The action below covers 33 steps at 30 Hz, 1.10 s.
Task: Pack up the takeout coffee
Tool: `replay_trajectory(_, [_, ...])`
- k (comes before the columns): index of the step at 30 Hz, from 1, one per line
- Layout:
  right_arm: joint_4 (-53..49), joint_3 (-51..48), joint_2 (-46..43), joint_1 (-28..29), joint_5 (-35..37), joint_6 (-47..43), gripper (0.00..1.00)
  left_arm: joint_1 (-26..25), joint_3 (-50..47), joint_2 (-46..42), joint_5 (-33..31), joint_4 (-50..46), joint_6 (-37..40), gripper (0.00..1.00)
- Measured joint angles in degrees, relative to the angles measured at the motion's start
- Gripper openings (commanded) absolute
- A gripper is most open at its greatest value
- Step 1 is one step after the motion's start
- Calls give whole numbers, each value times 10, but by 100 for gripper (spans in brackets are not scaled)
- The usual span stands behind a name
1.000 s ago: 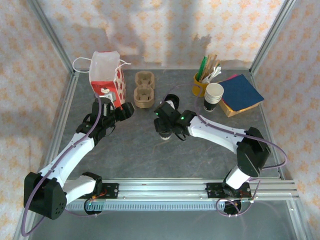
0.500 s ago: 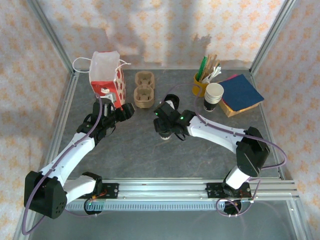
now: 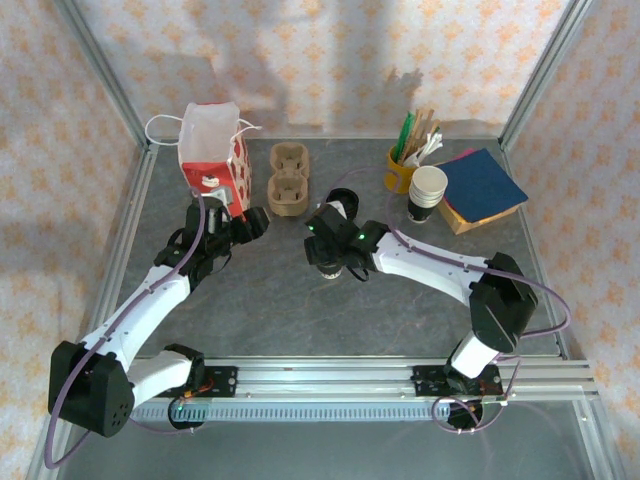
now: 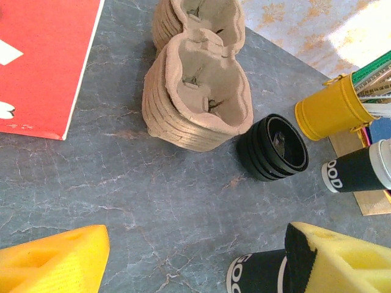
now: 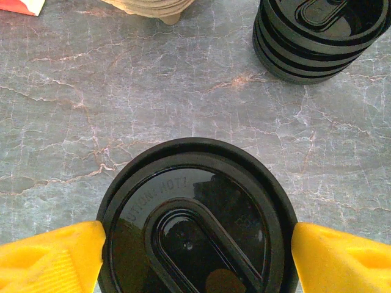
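Note:
The takeout coffee [image 5: 195, 235], a dark cup under a round black lid, stands on the grey table near the middle [image 3: 327, 270]. My right gripper [image 5: 197, 241] hangs directly over it, open, one yellow finger on each side of the lid. The left finger [image 5: 61, 256] touches the rim and the right finger is at the rim too. My left gripper [image 3: 244, 225] is open above bare table to the left of the cup, nothing between its fingers [image 4: 195, 259]. In the left wrist view the cup's dark side [image 4: 256, 274] shows partly behind the right finger.
A red and white bag [image 3: 212, 158] stands at the back left, with a brown pulp cup carrier [image 3: 288, 180] beside it. A stack of black lids [image 5: 317, 36] sits just beyond the coffee. A yellow cup of sticks [image 3: 400, 172], stacked white cups [image 3: 428, 192] and a blue pad [image 3: 483, 185] are at the back right.
The right gripper's fingers have spread slightly around the lid. Both arms have hardly moved.

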Motion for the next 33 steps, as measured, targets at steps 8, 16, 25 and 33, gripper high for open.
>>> replay_trajectory(8, [0, 0, 0, 0, 5, 0, 82, 0, 0, 5, 2, 0, -8, 78])
replay_trajectory(16, [-3, 1, -3, 0, 11, 0, 84, 0, 0, 7, 2, 0, -15, 77])
replay_trajectory(25, [-14, 1, -21, 0, 10, 0, 84, 0, 0, 9, 2, 0, -15, 78])
replay_trajectory(33, [-9, -4, -37, 0, 8, 0, 84, 0, 0, 10, 2, 0, -15, 78])
